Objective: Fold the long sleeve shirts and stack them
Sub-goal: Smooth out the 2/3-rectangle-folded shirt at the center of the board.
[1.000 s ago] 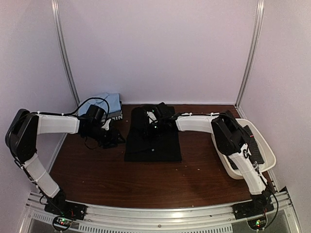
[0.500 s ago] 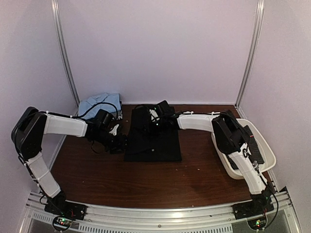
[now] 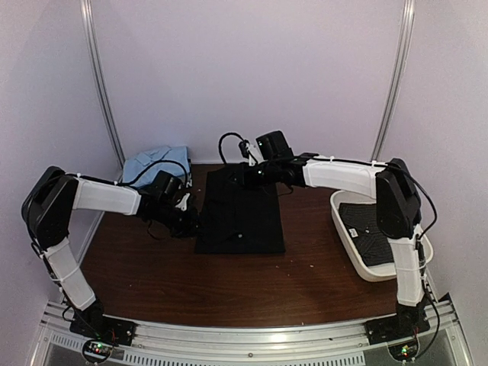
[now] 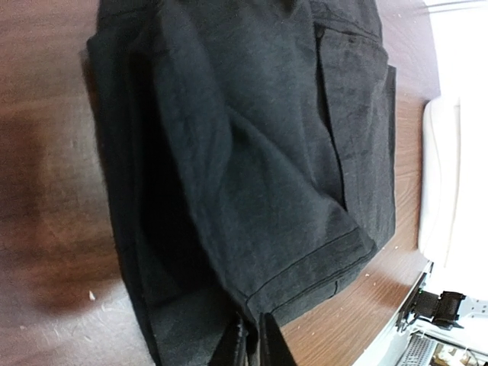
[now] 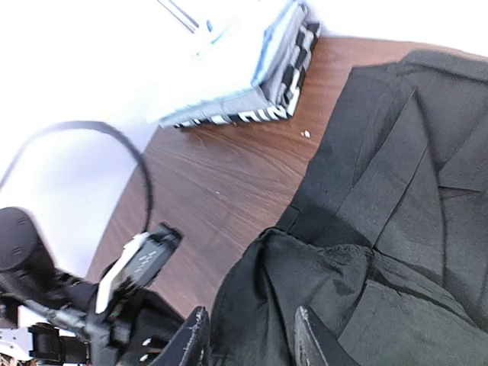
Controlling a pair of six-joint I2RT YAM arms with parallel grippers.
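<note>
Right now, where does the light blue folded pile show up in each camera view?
Top external: light blue pile at the back left corner, against the wall.
Left wrist: not in it.
Right wrist: the pile at top centre.
Shared landmark: the black shirt, in all three views.

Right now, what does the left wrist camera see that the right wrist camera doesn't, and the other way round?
Only the left wrist view: the white tub, and the left gripper pinched on the hem of the black shirt.
Only the right wrist view: a folded pale blue pile, the left arm, and the right gripper, fingers apart over the cloth.
Both: the black shirt lying on the brown table.
</note>
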